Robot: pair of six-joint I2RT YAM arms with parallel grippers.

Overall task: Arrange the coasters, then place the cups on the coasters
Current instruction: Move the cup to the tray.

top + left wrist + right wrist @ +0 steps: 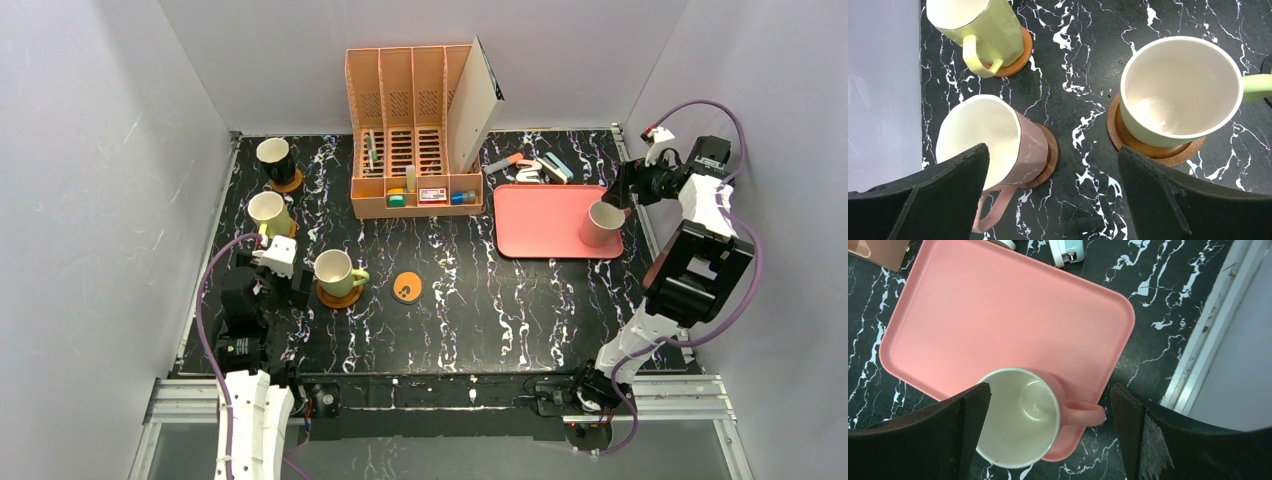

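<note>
A black cup (274,158) and a yellow cup (268,212) each stand on a coaster at the far left. The light green cup (1178,85) rests on a ringed wooden coaster (1158,150). A pale pink marbled cup (998,140) sits on a dark brown coaster (1048,155). My left gripper (1053,195) hangs open above the gap between these two cups and holds nothing. An orange coaster with dark marks (407,287) lies bare. The pink cup (1018,417) stands on the tray's near corner with its handle to the right. My right gripper (1050,435) is open above it.
The pink tray (998,315) lies at the right, close to the table's metal side rail (1208,340). An orange file organiser (413,130) with a white board leaning on it stands at the back. Staplers and small office items (540,168) lie behind the tray.
</note>
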